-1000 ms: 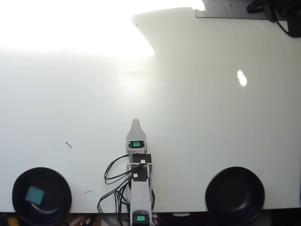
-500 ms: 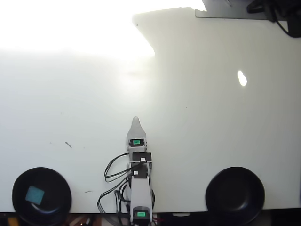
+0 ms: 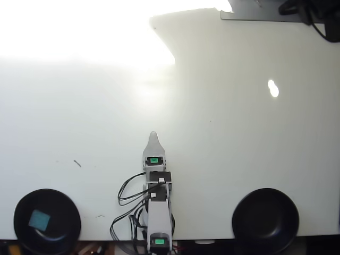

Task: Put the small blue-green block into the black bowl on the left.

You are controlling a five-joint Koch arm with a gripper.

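arm (image 3: 158, 204) folded, gripper (image 3: 153, 136) up-frame

overhead view. the small blue-green block (image 3: 39, 219) is a teal, roughly square piece with soft edges, lying flat and turned slightly askew. it rests inside the black bowl (image 3: 21, 204), a little left of the bowl's centre, apart from the rim. the black bowl is round, glossy, shallow and upright, many times wider than the block. it sits at the lower left corner of the white surface, its lower edge reaching the surface's near border.
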